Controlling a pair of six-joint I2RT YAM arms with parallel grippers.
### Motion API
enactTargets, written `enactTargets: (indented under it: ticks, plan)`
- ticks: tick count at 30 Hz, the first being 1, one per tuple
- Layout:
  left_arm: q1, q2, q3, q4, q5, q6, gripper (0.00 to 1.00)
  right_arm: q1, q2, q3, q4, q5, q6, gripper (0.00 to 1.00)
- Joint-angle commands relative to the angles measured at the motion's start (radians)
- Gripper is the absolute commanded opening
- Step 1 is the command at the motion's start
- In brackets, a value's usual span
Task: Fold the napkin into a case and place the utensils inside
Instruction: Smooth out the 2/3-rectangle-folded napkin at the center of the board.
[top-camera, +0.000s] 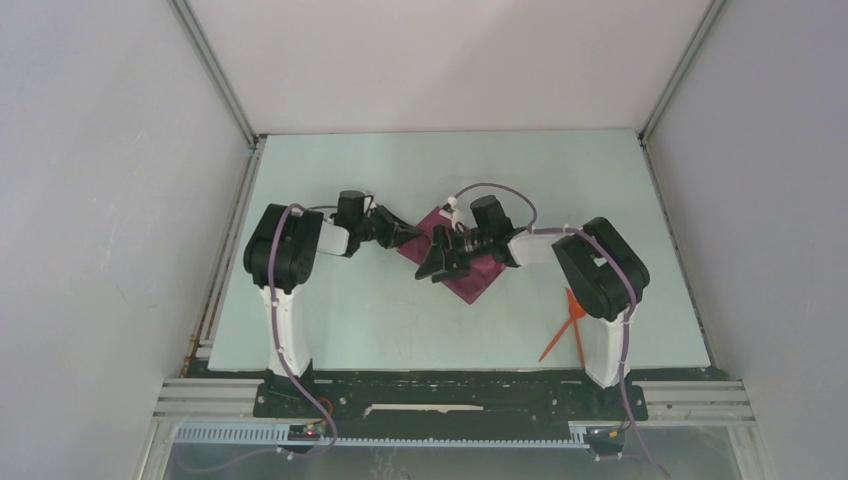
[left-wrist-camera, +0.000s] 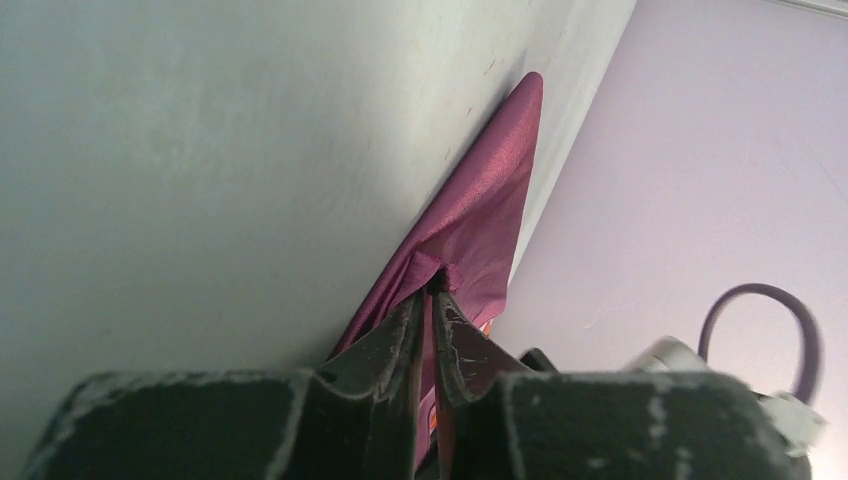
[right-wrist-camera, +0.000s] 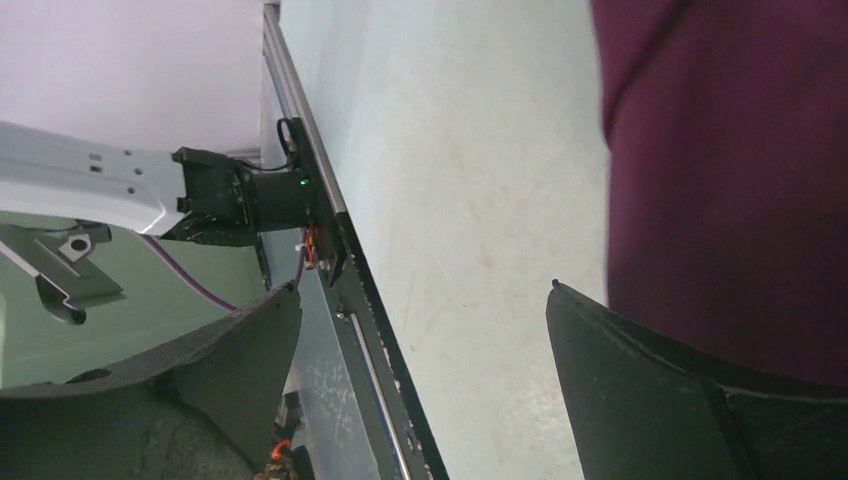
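The plum-purple napkin (top-camera: 470, 272) lies folded into a small patch at the table's middle, partly under the arms. My left gripper (top-camera: 410, 236) is shut on its left edge; in the left wrist view the cloth (left-wrist-camera: 480, 215) is pinched between the fingertips (left-wrist-camera: 432, 290) and lifts off the table. My right gripper (top-camera: 433, 264) is open over the napkin's near-left side, empty; the cloth (right-wrist-camera: 730, 180) fills the right of its view. The two orange-red utensils (top-camera: 567, 325) lie crossed on the table by the right arm's base.
The pale green table (top-camera: 400, 320) is walled by white panels left, right and back. A black rail (top-camera: 450, 385) runs along the near edge, also seen in the right wrist view (right-wrist-camera: 370, 300).
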Motion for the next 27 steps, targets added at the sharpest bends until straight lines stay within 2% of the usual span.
enactTargets:
  ticks: [1, 11, 16, 18, 22, 25, 27]
  plan:
    - [0.005, 0.019, 0.047, -0.085, -0.03, 0.044, 0.17, -0.023, 0.015, 0.009, -0.059, -0.004, -0.032, 1.0]
    - [0.005, 0.017, 0.072, -0.149, -0.04, 0.093, 0.17, -0.087, -0.1, -0.236, -0.051, -0.039, -0.087, 1.0]
    - [0.005, 0.006, 0.096, -0.186, -0.044, 0.124, 0.18, -0.133, -0.23, -0.394, -0.016, -0.055, -0.065, 1.0]
    - [0.005, -0.012, 0.112, -0.219, -0.049, 0.152, 0.22, -0.15, -0.298, -0.421, -0.058, -0.047, -0.075, 1.0]
    - [0.003, -0.053, 0.15, -0.256, -0.006, 0.172, 0.48, -0.178, -0.401, -0.417, -0.089, -0.044, -0.064, 1.0]
    - [-0.005, -0.096, 0.179, -0.255, 0.05, 0.169, 0.59, -0.195, -0.384, -0.361, -0.067, -0.05, -0.04, 1.0]
    - [-0.007, -0.14, 0.182, -0.262, 0.066, 0.171, 0.62, -0.198, -0.337, -0.308, -0.059, -0.044, -0.03, 1.0]
